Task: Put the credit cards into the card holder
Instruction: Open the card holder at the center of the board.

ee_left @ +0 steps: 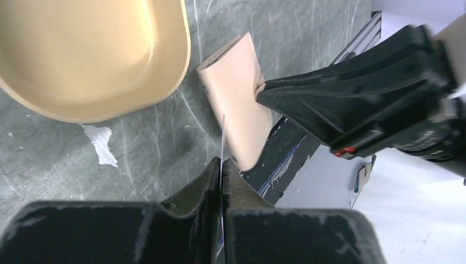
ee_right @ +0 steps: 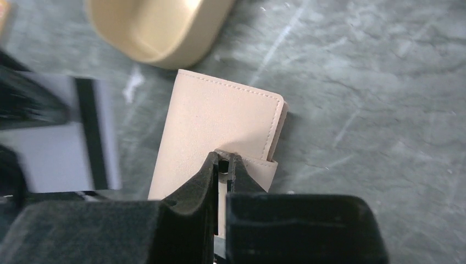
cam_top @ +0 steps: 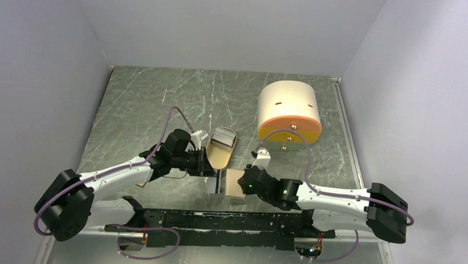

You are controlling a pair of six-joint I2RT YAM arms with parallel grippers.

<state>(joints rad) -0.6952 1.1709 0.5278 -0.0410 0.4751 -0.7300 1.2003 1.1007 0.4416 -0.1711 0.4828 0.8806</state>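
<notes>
The beige card holder [cam_top: 234, 183] lies on the table near the front edge, folded. It also shows in the left wrist view [ee_left: 236, 104] and the right wrist view [ee_right: 220, 121]. My right gripper [cam_top: 247, 183] is shut on its snap tab [ee_right: 258, 168]. My left gripper [cam_top: 212, 170] is shut on a whitish-grey card with a dark stripe [cam_top: 216, 183], held on edge just left of the holder. The card is edge-on in the left wrist view [ee_left: 222, 140] and blurred in the right wrist view [ee_right: 82, 137]. Several grey cards stand stacked in the tray.
An oval tan tray [cam_top: 219, 155] stands just behind both grippers, close to the holder [ee_left: 93, 55]. A large cream rounded box with an orange front [cam_top: 289, 110] stands at the back right. The black base rail [cam_top: 217, 219] runs along the near edge.
</notes>
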